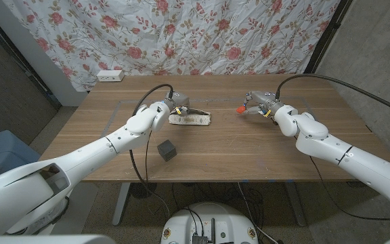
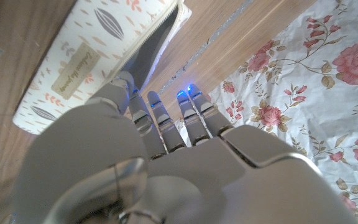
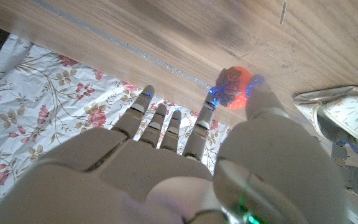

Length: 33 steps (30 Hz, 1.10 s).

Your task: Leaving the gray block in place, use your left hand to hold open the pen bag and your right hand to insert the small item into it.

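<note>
Table (image 1: 249,152) of wood carries the pen bag (image 1: 189,119) near centre, left hand (image 1: 175,106) gripping its rim at 10 o'clock. Gray block (image 1: 167,150) sits at the bag's 7 o'clock. Right hand (image 1: 256,103), at 3 o'clock, pinches the small red item (image 1: 241,108).

The wooden table (image 1: 249,149) carries three things. A patterned pen bag (image 1: 189,119) lies left of the middle, towards the far side. A gray block (image 1: 167,150) sits nearer, a little left of the bag. A small red item (image 1: 240,108) is right of the middle.
</note>
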Motion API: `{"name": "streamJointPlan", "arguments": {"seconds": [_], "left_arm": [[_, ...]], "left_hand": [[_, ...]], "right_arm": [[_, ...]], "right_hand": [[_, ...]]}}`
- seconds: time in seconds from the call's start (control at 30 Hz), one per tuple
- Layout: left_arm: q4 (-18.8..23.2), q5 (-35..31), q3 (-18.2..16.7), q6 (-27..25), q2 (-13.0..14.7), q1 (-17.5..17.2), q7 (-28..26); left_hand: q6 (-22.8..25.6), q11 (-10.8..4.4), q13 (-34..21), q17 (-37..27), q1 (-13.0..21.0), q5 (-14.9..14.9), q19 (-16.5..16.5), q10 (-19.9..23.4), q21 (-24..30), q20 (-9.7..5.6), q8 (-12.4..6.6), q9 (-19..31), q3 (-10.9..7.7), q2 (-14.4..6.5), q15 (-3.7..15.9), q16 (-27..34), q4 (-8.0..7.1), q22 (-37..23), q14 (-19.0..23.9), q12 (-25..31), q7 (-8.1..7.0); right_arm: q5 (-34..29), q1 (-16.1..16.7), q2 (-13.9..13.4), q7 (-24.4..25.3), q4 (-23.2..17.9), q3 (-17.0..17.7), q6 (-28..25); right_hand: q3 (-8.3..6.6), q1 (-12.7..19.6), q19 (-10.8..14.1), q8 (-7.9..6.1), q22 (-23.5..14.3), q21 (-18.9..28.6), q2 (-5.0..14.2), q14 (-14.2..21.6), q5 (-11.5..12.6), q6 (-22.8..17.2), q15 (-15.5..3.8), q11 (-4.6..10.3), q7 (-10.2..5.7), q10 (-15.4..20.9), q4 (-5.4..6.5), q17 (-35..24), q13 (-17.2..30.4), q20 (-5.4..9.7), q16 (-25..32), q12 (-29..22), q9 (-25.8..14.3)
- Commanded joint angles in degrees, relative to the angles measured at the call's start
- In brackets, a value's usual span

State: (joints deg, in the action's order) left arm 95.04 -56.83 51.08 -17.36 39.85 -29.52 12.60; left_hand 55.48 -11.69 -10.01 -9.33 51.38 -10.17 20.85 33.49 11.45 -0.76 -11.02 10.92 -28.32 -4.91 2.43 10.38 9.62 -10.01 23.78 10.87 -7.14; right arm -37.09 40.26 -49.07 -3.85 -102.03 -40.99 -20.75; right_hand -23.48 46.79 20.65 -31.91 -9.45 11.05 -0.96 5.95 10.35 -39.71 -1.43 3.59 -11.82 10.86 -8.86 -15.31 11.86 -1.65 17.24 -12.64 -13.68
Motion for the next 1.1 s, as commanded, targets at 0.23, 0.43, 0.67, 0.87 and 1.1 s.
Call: {"name": "streamJointPlan", "arguments": {"seconds": [0.23, 0.43, 0.67, 0.87, 1.1], "left_arm": [[-0.86, -0.34, 0.48, 0.77, -0.34, 0.67, 0.46], [-1.19, -0.02, 0.61, 1.42, -0.34, 0.88, 0.73], [-1.65, 0.33, 0.79, 2.33, -0.23, 1.15, 1.12], [-2.42, 0.37, 1.14, 3.14, -0.32, 1.51, 1.14], [-2.85, 0.46, 1.30, 3.79, -0.28, 1.67, 0.94]], "left_hand": [[-0.48, 0.17, -0.24, -0.06, 3.25, -0.26, 1.02, 0.57, 0.32, 0.29, 0.06, 0.05, -0.77, -0.41, 8.21, -0.12, 1.18, -0.09, 0.88, 0.02, -0.42], [-0.52, -0.05, -0.27, -0.06, 5.35, -0.37, 1.21, 0.64, 0.34, 0.30, -0.10, 0.04, -1.37, -1.01, 8.24, -0.14, 1.48, -0.10, 1.11, -0.02, -0.83], [0.18, -0.35, -0.27, -0.01, 7.62, -0.43, 1.55, 0.72, 0.35, 0.03, -0.44, -0.03, -1.47, -0.01, 8.60, -0.20, 1.82, -0.06, 1.32, -0.08, -2.20], [0.70, -0.54, -0.29, -0.01, 9.13, -0.48, 1.69, 0.73, 0.31, -0.18, -0.72, 0.06, -1.24, 1.21, 8.84, -0.23, 1.83, -0.03, 1.45, -0.11, -3.38], [0.80, -0.74, -0.33, -0.05, 10.72, -0.58, 1.83, 0.79, 0.29, -0.38, -0.84, 0.20, -1.23, 1.70, 9.03, -0.17, 1.74, -0.03, 1.70, -0.10, -3.91]], "right_arm": [[0.19, 0.28, -0.25, -0.22, -0.18, 0.20, -0.18], [0.16, 0.00, -0.01, -0.38, 0.09, 0.05, -0.15], [0.21, -0.13, 0.01, -0.46, 0.24, -0.04, 0.03], [0.24, -0.19, -0.02, -0.66, 0.28, -0.07, -0.08], [0.19, -0.41, 0.02, -0.78, 0.46, -0.17, 0.04]], "right_hand": [[0.28, -0.07, 0.19, -0.30, -0.31, -0.10, 0.21, 0.33, 0.37, -1.68, 0.14, -0.13, -0.86, 0.58, 0.08, -0.22, 0.09, -0.31, 0.19, 0.23, -0.10], [0.33, -0.09, 0.18, -0.31, -0.31, -0.11, 0.26, 0.37, 0.37, -1.75, 0.11, -0.09, -0.86, 0.65, 0.07, -0.24, 0.10, -0.30, 0.20, 0.23, -0.09], [0.40, -0.13, 0.19, -0.32, -0.31, -0.10, 0.30, 0.36, 0.37, -1.83, 0.09, -0.07, -0.86, 0.63, 0.05, -0.27, 0.10, -0.35, 0.18, 0.29, -0.08], [0.44, -0.14, 0.18, -0.33, -0.31, -0.10, 0.32, 0.39, 0.37, -1.86, 0.08, -0.06, -0.86, 0.65, 0.04, -0.29, 0.10, -0.34, 0.19, 0.30, -0.07], [0.50, -0.17, 0.19, -0.33, -0.31, -0.09, 0.36, 0.35, 0.38, -1.91, 0.11, -0.04, -0.86, 0.69, 0.03, -0.31, 0.11, -0.35, 0.16, 0.32, -0.06]]}}
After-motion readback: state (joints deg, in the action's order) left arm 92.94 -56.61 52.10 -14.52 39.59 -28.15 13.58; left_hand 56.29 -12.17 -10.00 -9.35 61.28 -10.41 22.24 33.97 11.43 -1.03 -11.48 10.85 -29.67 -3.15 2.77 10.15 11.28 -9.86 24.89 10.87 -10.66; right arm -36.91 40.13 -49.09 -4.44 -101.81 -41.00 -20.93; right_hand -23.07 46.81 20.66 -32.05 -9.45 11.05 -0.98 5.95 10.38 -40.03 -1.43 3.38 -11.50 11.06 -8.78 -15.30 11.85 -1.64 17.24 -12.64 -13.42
